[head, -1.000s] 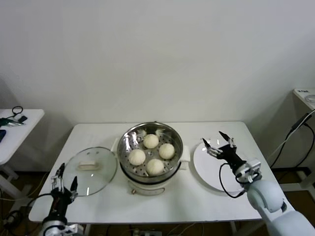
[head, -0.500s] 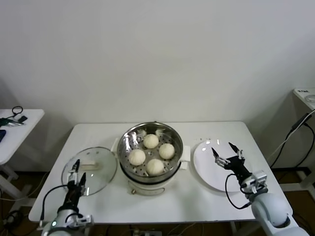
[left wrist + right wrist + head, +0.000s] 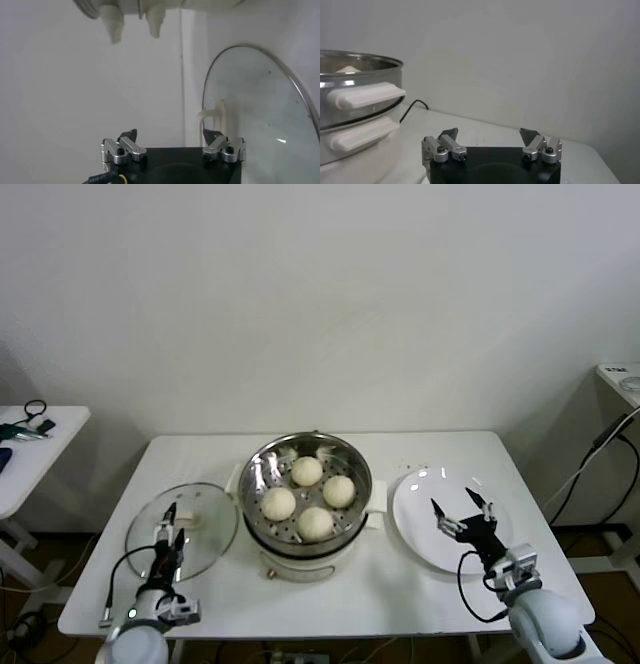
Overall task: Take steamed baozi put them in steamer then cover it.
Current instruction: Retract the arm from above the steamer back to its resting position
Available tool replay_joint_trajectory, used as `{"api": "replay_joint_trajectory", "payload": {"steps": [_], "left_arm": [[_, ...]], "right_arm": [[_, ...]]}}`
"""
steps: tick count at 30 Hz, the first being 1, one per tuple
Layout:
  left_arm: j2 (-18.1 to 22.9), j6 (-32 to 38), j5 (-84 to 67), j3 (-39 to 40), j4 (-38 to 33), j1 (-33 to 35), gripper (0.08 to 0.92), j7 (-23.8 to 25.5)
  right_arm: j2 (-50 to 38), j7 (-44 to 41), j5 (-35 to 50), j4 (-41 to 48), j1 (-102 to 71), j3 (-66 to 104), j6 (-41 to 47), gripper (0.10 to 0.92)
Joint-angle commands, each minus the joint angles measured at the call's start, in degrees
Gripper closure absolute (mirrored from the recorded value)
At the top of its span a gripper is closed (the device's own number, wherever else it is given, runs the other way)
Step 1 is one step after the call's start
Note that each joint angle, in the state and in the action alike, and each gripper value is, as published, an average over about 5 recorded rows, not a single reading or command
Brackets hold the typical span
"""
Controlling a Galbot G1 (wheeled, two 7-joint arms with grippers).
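Jaws of both grippers wide, empty.

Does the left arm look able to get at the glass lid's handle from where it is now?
Probably yes. The left gripper hovers open over the near edge of the lid, which lies flat on the table beside the steamer. Nothing covers the lid's handle.

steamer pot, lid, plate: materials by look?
Steamer: looks like polished stainless steel, mirror-bright wall, perforated tray; base and side handles look like matte white plastic.
Lid: clear glass, the table shows through it; thin metal rim, cream handle, probably plastic.
Plate: glossy white with bright glints; ceramic or melamine, can't tell.
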State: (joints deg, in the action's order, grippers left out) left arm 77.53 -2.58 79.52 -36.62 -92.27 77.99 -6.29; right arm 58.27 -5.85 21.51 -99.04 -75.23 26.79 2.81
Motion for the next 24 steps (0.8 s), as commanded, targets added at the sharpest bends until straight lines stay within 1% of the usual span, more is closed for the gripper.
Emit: {"api": "replay_joint_trajectory", "payload": {"steps": [1,11,24], "left_arm": [[-0.4,-0.2,2.0,1.4,9.5,-7.2,0.177,-1.6],[-1.0,-0.9,3.9,0.6,14.9,-11.1,0.177,-3.3],[-1.5,-1.5,1.5,1.7,16.4,-13.3,0.177,-4.0]], "right_arm": [[0.3,-0.1,-1.3,0.6,-0.7,0.0,-0.4,0.203],[0.2,-0.5,-2.2,1.1,-1.0,-0.2,-0.8,0.203],[0.6,-0.6,-3.7,1.7,-0.8,-0.8,-1.1,0.203]]}}
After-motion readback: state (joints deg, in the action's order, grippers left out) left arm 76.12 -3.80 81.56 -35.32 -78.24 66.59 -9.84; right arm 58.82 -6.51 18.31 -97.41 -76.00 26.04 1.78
